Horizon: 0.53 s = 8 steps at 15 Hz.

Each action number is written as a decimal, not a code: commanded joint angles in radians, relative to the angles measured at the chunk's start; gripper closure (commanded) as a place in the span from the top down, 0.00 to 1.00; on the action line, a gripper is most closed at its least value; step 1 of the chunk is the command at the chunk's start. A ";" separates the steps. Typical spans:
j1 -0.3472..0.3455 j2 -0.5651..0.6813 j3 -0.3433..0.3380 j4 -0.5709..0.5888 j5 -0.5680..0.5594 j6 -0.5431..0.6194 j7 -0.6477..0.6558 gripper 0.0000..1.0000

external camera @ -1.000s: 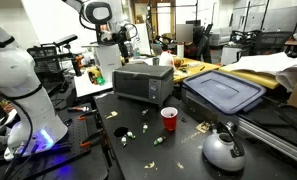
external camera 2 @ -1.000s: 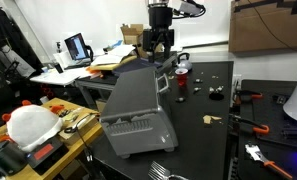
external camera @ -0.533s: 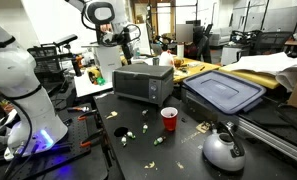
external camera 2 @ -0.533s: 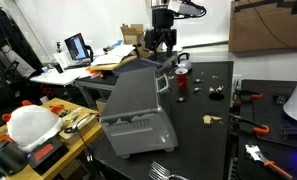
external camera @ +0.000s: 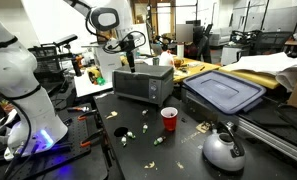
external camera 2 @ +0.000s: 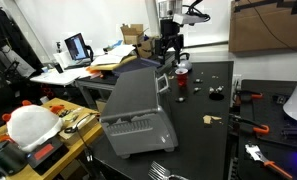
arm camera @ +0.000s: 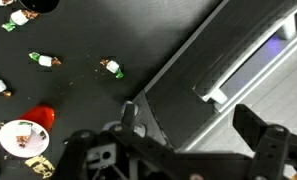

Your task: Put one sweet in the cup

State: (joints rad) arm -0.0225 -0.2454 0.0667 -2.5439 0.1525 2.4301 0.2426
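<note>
The small red cup point(external camera: 169, 119) stands upright on the dark table in front of the grey toaster oven point(external camera: 142, 82) point(external camera 2: 164, 81). It shows in full right of the oven in an exterior view and at the lower left of the wrist view point(arm camera: 26, 132), pale inside up. Several wrapped sweets lie around it, such as one point(external camera: 143, 128) left of the cup and about four in the wrist view point(arm camera: 111, 68) point(arm camera: 45, 60). My gripper point(external camera: 128, 56) hangs open and empty above the oven's front edge, also seen from the other side point(external camera 2: 169, 46) and in the wrist view point(arm camera: 193, 125).
A round silver kettle point(external camera: 224, 150) stands at the table's near right. A blue bin lid point(external camera: 224, 92) lies right of the oven. A white robot base point(external camera: 38, 134) stands at the left. Red-handled tools point(external camera 2: 250, 125) lie near the table edge.
My gripper has moved sideways from over the oven's top to over its front edge, closer to the cup's side. The cup and sweets have not moved.
</note>
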 commanded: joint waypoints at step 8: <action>-0.076 -0.002 -0.047 -0.093 -0.203 0.069 0.018 1.00</action>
State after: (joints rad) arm -0.0853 -0.2366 0.0251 -2.6046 -0.0009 2.4650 0.2427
